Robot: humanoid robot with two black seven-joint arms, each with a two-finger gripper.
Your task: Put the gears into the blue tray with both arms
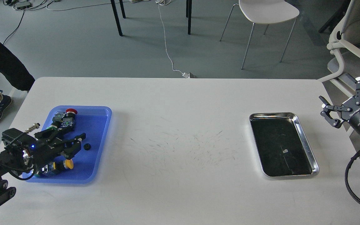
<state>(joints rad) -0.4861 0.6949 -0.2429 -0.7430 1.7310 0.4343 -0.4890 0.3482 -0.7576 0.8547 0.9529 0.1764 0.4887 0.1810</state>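
The blue tray (96, 128) lies at the table's left. One gear (87, 146), a tiny black ridged knob, rests on the tray floor near its right side. My left gripper (79, 142) hovers over the tray just left of the gear. It is open, with nothing between its fingers and not touching the gear. My right gripper (345, 99) hangs open and empty past the table's right edge, far from the tray.
Push-button switches share the blue tray: a red-capped switch (71, 111) at the back and a yellow-capped switch (69, 163) at the front. A steel tray (305, 137) with a dark bottom sits at the right. Chairs and a person's legs stand beyond the table.
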